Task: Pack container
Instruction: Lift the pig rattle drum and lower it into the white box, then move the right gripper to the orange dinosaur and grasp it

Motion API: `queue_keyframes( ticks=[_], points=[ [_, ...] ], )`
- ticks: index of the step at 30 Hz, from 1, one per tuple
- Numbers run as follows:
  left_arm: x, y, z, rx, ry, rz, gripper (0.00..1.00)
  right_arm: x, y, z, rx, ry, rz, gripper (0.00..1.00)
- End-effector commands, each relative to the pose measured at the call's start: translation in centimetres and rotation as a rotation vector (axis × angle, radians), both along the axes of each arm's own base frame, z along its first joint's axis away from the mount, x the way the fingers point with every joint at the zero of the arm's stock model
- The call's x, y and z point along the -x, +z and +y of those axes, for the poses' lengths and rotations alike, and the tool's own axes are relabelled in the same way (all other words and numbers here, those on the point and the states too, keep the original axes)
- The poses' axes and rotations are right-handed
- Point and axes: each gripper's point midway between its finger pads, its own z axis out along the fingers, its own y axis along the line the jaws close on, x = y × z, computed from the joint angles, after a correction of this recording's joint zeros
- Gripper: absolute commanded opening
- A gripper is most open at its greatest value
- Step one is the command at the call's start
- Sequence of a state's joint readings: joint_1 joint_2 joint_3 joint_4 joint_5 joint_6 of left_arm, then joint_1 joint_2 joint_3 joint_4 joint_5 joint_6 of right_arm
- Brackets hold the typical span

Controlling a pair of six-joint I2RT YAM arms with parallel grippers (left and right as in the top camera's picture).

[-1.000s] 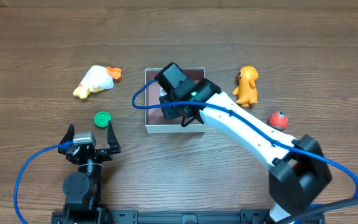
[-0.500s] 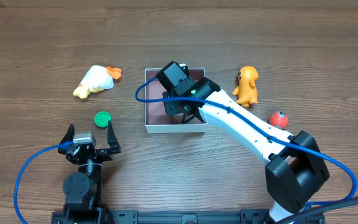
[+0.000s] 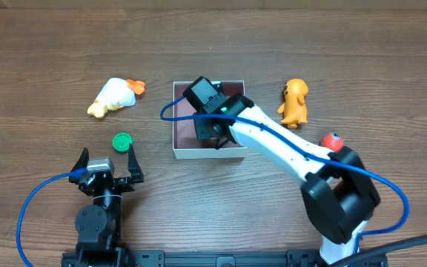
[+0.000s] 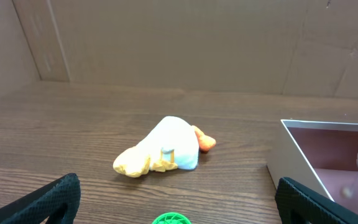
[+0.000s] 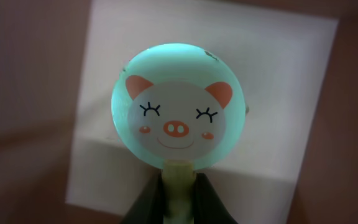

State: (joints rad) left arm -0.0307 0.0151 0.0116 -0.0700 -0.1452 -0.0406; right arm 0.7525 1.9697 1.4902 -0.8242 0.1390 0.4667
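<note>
The container (image 3: 183, 150) is a shallow square box with white walls and a pink floor at mid-table; its left wall shows in the left wrist view (image 4: 294, 163). My right gripper (image 3: 207, 127) reaches down inside it. In the right wrist view it is shut (image 5: 179, 196) on the pale green handle of a round mint toy with a pig face (image 5: 174, 106), held over the box's inside. My left gripper (image 3: 110, 165) is open and empty near the table's front, with a green disc (image 3: 122, 141) just ahead of it (image 4: 171, 219).
A white and yellow duck toy (image 3: 114, 96) lies left of the container, also in the left wrist view (image 4: 163, 147). An orange dog figure (image 3: 295, 101) stands right of the container. A small red ball toy (image 3: 333, 141) lies further right.
My right arm has shifted slightly, its base swinging left, with the gripper staying inside the container. The left arm has not moved.
</note>
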Motion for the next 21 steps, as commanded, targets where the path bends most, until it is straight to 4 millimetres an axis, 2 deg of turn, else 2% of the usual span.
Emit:
queue_keyframes(
  ticks=[1,4,5,8,14,18,21],
  points=[
    [0.0,0.1,-0.1,-0.025,-0.009,-0.005,1.0,-0.4,-0.5,-0.5,0.027,-0.021,-0.009,0.06],
    [0.0,0.1,-0.1,-0.025,-0.009,-0.005,1.0,-0.5,-0.8,-0.8,0.045,-0.026,-0.013,0.11],
    [0.0,0.1,-0.1,-0.025,-0.009,-0.005,1.0,-0.5,-0.9,-0.8,0.047,-0.027,-0.013,0.16],
    [0.0,0.1,-0.1,-0.025,-0.009,-0.005,1.0,-0.6,-0.9,-0.9,0.047,-0.028,-0.013,0.42],
    [0.0,0.1,-0.1,-0.025,-0.009,-0.005,1.0,-0.6,-0.4,-1.1,0.049,-0.028,-0.016,0.52],
    [0.0,0.1,-0.1,-0.025,-0.009,-0.005,1.0,-1.3,3.3,-1.0,0.023,-0.038,-0.076,0.51],
    [0.0,0.1,-0.1,-0.025,-0.009,-0.005,1.0,-2.1,8.7,-1.1,-0.022,-0.055,-0.169,0.52]
  ],
)
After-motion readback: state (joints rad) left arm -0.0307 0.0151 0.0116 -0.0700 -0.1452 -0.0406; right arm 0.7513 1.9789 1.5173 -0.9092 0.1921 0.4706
